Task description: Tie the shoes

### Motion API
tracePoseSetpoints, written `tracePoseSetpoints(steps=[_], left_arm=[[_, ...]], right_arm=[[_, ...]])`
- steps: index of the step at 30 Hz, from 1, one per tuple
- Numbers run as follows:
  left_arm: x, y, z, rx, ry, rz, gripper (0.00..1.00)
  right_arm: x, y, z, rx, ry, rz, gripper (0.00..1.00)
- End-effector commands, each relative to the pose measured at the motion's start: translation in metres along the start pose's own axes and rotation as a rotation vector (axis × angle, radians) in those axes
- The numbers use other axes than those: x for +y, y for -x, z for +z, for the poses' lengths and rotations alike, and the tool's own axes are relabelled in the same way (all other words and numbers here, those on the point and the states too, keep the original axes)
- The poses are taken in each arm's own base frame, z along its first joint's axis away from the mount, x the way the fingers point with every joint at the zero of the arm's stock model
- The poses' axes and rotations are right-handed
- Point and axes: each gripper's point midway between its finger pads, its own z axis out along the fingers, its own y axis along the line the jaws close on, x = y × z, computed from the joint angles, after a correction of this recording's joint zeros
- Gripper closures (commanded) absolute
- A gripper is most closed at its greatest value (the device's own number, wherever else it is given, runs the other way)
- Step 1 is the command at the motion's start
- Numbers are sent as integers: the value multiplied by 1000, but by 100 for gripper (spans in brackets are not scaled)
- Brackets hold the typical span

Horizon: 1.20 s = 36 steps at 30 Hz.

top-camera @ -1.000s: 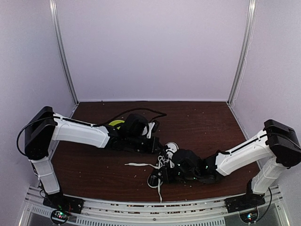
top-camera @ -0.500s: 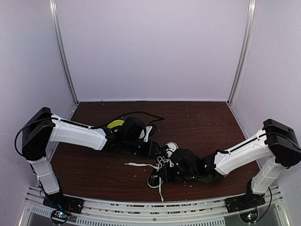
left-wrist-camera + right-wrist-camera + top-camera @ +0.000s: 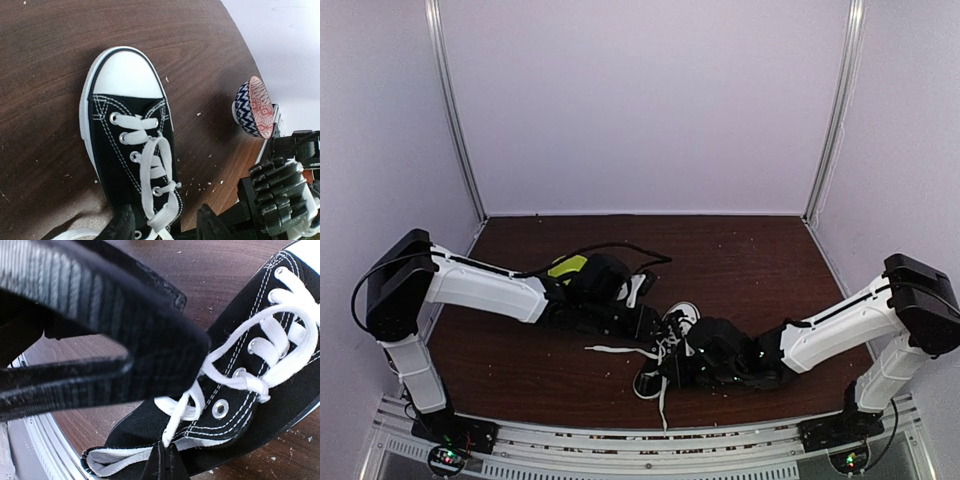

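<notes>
Top external view: a black sneaker (image 3: 665, 352) lies on the brown table (image 3: 510, 360), a little right of the middle and close to the near edge. Its white toe cap (image 3: 684, 312) points toward the far edge, angled slightly right, and its heel faces the near edge. Both arms reach low over the wood from the near corners and meet at the shoe. The left gripper (image 3: 653, 326) sits at the side of the shoe that faces the left edge. The right gripper (image 3: 674, 366) is over the heel end. One loose end of the white laces (image 3: 612, 350) trails across the wood toward the left edge, and another runs from the heel toward the near edge.

The left wrist view shows the sneaker upright on its sole, with the laces threaded through the eyelets and a slack loop lying down the tongue. The left gripper's two black fingers (image 3: 122, 225) stand well apart, one on each side of that loop, and have hold of nothing. Pale specks (image 3: 199, 114) dot the wood beside the shoe.

In the right wrist view that gripper's own fingers (image 3: 125, 315) are closed at the bottom middle, at the end of a lace strand, and the left gripper's fingers fill the upper left. Lace strands come out from under the tip of the upper finger. One strand runs down over the pale lining at the heel.
</notes>
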Motion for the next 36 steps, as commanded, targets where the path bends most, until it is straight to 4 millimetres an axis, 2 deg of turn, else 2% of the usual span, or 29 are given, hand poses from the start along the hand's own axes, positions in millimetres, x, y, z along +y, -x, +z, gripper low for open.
tracePoseSetpoints(steps=[1,4,9,11,18,24,29,32,36], left_arm=[[-9,-2,5,-1,-50,5,55],[-9,-5,8,8,-55,0,61],[-11,-6,11,6,-80,-11,89],[-16,1,8,-21,-93,-6,100],[-28,27,-7,-120,-87,30,100],[-33,26,-11,-119,-107,65,100],[-33,12,-14,-90,-141,104,100],[-32,1,-16,-59,-153,127,100],[-27,-12,-18,-26,-151,144,100]], right_arm=[[-2,2,-4,-20,-12,1,100],[-2,3,-4,-22,-15,1,100],[-4,3,-8,-25,-23,-1,100],[-6,3,-12,-19,-33,-10,100],[-26,-10,-36,5,-67,-28,100],[-55,-22,-40,27,-120,-19,100],[-67,0,-44,-23,-124,25,100],[-63,20,-47,-61,-114,26,100],[-55,38,-47,-80,-108,4,100]])
